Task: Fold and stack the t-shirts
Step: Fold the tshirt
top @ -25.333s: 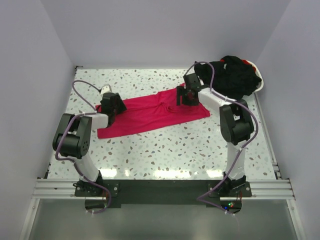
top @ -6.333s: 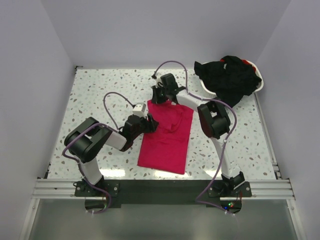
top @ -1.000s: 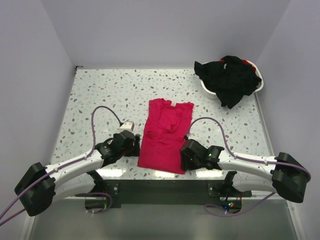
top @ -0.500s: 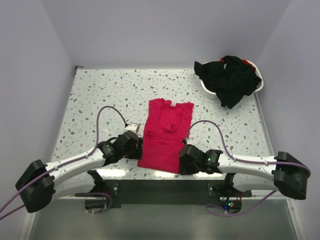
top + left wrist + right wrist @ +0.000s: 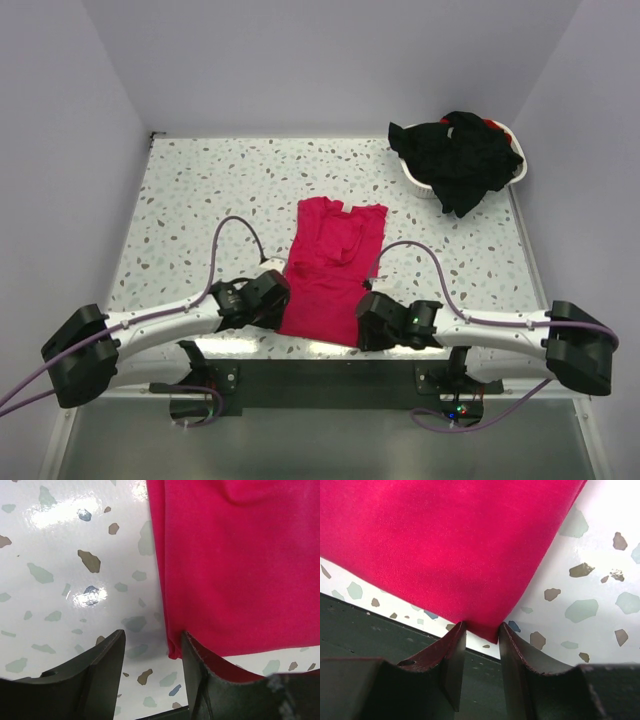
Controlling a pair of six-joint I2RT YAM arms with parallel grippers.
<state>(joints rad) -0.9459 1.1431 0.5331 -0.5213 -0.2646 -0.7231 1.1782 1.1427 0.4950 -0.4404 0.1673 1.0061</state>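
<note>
Red shirt, already narrowed to a long strip, lies in the middle of the desk. Its collar points away from the arms and its hem sits close to the near edge. Over the last second both arms have crept in from the sides toward that hem. The left pincer, which stood a little off the shirt's left edge, is now right at the near-left corner. The right pincer has moved in on the near-right corner. I'd take that to mean the lengthwise folds are finished and the crosswise one, hem up toward collar, is about to begin.

Both arms lie stretched out low along the front of the desk, reaching inward from either side.

The left pincer stands apart. One finger is over bare desk, the other is at the cloth's edge, and the corner sits in the gap. The right pincer's gap is narrow, with the tip of the corner poking between the fingers, but as far as I can see it hasn't pinched down. Neither has a hold yet.

The black shirts wait heaped in the basket at the far right.
</note>
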